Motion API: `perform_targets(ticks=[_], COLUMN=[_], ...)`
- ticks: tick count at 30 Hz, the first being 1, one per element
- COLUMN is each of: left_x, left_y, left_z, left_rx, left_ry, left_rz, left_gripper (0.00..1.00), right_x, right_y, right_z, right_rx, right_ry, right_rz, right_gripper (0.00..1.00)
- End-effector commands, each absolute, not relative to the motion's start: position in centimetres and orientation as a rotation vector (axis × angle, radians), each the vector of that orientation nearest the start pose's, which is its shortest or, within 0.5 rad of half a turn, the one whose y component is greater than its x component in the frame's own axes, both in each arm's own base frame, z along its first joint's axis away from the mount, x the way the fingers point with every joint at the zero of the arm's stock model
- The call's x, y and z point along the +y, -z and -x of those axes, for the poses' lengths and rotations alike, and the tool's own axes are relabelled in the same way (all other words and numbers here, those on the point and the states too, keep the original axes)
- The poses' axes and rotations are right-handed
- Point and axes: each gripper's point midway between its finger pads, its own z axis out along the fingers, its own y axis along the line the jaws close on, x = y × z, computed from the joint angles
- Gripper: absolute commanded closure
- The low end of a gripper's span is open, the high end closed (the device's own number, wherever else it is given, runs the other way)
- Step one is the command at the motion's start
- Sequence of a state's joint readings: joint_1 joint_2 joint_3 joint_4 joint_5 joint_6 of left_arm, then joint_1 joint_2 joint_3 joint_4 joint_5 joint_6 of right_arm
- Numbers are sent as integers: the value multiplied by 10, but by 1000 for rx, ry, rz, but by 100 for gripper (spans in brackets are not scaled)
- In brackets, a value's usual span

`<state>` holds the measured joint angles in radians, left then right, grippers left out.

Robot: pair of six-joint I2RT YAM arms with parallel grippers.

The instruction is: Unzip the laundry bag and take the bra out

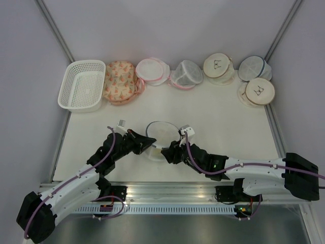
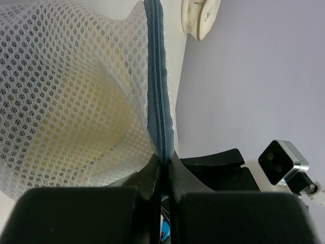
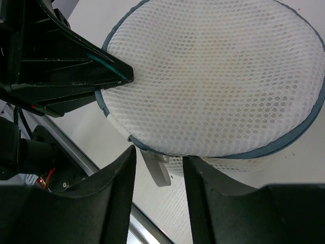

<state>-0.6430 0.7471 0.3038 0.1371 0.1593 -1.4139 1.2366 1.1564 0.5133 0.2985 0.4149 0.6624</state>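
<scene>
Near the middle of the table's (image 1: 223,117) near edge, the laundry bag (image 1: 161,133) sits between both arms. The left tool (image 2: 163,170) is clamped on the blue zip rim (image 2: 157,91), apparently anchoring it. The right wrist view shows the pale zip pull (image 3: 158,174), lying ungripped between the parted fingers of the right tool (image 3: 158,155).

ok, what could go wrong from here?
1. The right claw is open around the thin pull; closing could miss it or pinch mesh.
2. The left claw pinches only the rim of the bag; tugging the zip could strip that grip or drag the bag.
</scene>
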Motion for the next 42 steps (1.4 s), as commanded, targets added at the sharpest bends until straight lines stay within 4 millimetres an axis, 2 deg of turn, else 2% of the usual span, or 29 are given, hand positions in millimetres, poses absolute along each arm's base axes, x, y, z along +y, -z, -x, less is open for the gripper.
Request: perform_targets(ticks=[1,4,5,7,8,12,14,15,17,18,20,21,23,24,27,32,35,36,38,39,40,41,42], left_x=[-242,-243,-244,-245,-245,-245,-244,-243,-241,-240,-239,-237,-236,-235,-235,-238,-240,-241,-241,-242,-242,-243,-243], left_y=[-183,-182,-182,-181,-179,-176,-172,-169,-167,-164,-160,-157,-156,-154,-156,-165,-171,-174,-173,-171,-171,-172,-169], left_z=[-195,-194,-194,-192,-192,-189,-187,-185,-184,-183,-182,-181,-181,-180,-182,-182,-184,-184,-184,-184,-183,-183,-183], left_rx=[2028,2038,2039,2047,2053,2065,2084,2101,2112,2123,2141,2156,2165,2173,2167,2156,2149,2145,2148,2154,2156,2152,2159], left_ry=[1595,1596,1597,1599,1598,1595,1575,1557,1528,1508,1476,1448,1424,1406,1381,1378,1382,1388,1393,1400,1405,1414,1415], left_rz=[759,755,754,748,748,729,708,704,674,667,630,607,583,558,506,413,406,406,412,420,423,421,433], left_gripper=[98,98,98,98,98,98,98,98,98,98,98,98,98,98,98,98,98,98,98,98,98,98,98], right_x=[344,343,343,341,341,331,321,308,297,281,268,250,237,222,201,180,189,202,217,240,246,261,273], right_y=[-176,-177,-179,-177,-178,-176,-167,-154,-152,-142,-144,-137,-139,-134,-133,-131,-130,-133,-133,-139,-133,-146,-148], right_z=[-171,-175,-175,-177,-177,-178,-178,-176,-177,-175,-176,-174,-173,-171,-169,-174,-171,-172,-166,-161,-155,-154,-145], right_rx=[1888,1877,1874,1875,1875,1901,1955,2007,2047,2089,2113,2144,2166,2195,2221,2223,2240,2232,2233,2222,2228,2176,2180], right_ry=[-986,-981,-979,-964,-959,-896,-818,-738,-665,-581,-519,-430,-369,-302,-190,-27,-64,-136,-244,-392,-454,-578,-678], right_rz=[213,195,190,193,193,201,222,249,254,265,245,249,239,237,230,218,249,255,317,329,355,336,368], right_gripper=[54,66,79,89,99,100,100,100,100,100,99,100,100,100,100,100,100,100,100,90,75,63,56])
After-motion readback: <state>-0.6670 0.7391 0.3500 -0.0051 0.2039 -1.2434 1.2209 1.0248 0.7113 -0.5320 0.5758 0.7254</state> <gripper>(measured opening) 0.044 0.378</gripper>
